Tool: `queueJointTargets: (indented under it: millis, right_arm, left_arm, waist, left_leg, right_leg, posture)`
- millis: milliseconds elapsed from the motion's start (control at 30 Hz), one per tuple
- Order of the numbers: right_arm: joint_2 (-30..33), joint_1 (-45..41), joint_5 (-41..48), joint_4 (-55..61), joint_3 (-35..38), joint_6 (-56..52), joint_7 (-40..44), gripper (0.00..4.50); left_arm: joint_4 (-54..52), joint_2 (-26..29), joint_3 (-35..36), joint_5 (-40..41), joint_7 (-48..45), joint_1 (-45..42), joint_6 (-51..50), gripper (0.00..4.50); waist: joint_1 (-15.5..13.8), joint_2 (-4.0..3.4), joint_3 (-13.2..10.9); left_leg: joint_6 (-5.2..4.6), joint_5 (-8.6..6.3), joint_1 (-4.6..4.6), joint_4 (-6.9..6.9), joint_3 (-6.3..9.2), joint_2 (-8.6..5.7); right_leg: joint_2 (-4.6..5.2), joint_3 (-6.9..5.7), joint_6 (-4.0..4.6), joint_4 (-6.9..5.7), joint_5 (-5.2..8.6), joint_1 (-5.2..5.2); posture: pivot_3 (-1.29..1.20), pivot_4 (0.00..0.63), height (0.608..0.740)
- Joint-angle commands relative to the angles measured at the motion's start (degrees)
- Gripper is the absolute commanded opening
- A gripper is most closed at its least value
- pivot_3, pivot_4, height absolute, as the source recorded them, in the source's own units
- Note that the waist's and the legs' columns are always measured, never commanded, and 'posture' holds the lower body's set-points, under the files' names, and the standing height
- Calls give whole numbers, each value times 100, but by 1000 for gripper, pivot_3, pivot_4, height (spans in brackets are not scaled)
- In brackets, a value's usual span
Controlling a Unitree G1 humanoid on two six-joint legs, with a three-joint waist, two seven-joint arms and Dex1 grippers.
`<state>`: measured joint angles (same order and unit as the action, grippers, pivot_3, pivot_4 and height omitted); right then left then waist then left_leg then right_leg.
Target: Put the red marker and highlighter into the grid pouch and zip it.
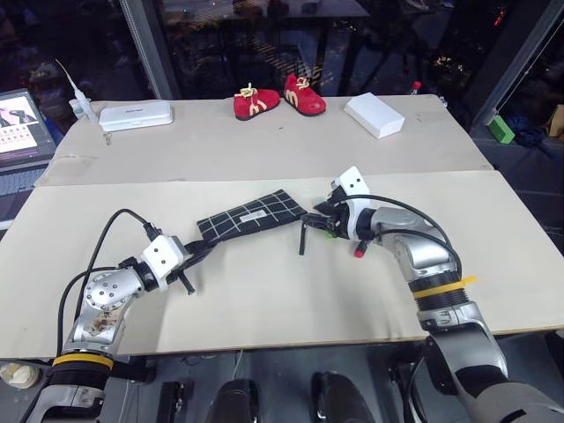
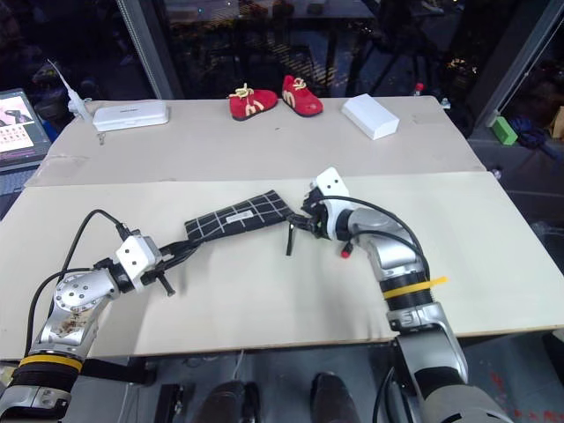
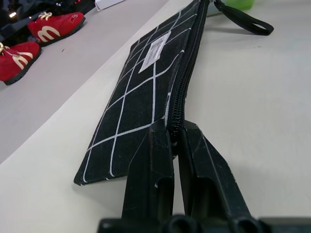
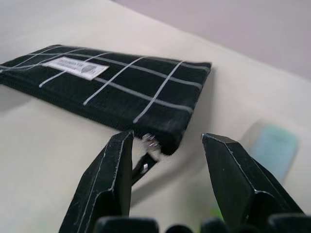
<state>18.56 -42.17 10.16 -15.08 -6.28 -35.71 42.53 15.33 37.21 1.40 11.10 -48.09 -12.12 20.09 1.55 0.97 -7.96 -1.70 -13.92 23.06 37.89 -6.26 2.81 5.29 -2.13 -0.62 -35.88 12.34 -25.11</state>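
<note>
1. Pouch [image 1: 249,217] was held up off the table [image 1: 264,300], long axis running from the left fingers across to the right fingers, zipper edge on the near side.
2. Left gripper [image 3: 176,141] was fully closed, pinching the pouch's end corner right at the zipper line; the pouch stretched straight away from its fingertips.
3. Right gripper [image 4: 165,143] stood about half open with nothing between the fingers. The zipper pull [image 4: 151,142] and the pouch's other end corner sat just ahead of the fingertips, by the inner face of one finger; contact was hard to judge.
4. Pull cord [image 1: 305,233] trailed off that end toward the near edge of the table.
5. Highlighter [image 4: 273,145] lay just beside the right fingers, on the side away from the pouch.
6. Red marker [image 1: 360,249] lay close under the right wrist, behind the fingertips.
7. Judgement: the right arm was nearer to the pull and both pens, the left just anchoring; neither pen looked to be inside, and the zipper pull was the likely next grab.
</note>
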Motion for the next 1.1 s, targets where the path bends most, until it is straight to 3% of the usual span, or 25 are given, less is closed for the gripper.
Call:
queueJointTargets:
  millis: [33,867,1067,1100]
  right_arm:
    - [-15,-53,274,286,117,-227,121,2507]
    - [-412,-32,328,-343,63,-155,-57,2507]
    - [-395,-2,304,-140,-67,-20,153,876]
    - [-397,-15,302,-110,-102,-6,199,417]
  left_arm:
    - [-14,-6,161,-1,40,-35,125,0]
    - [-380,-179,286,107,209,22,-153,0]
    - [-413,-188,270,97,199,12,-184,0]
    - [-410,-192,266,96,194,2,-189,0]
  waist:
    - [-4,0,0]
    - [-44,0,0]
    - [-49,0,0]
    - [-47,0,0]
  left_leg:
    - [0,0,-2,0,0,0]
    - [1,0,-4,0,0,1]
    - [1,0,-3,0,0,1]
    - [0,0,-4,0,0,1]
  right_leg:
    - [-2,0,0,-1,0,0]
    - [-4,0,1,-4,0,1]
    - [-4,0,1,-4,0,1]
    - [-4,0,1,-4,0,1]
  posture:
    - [0,150,740]
    - [0,150,740]
    - [0,150,740]
    - [0,150,740]
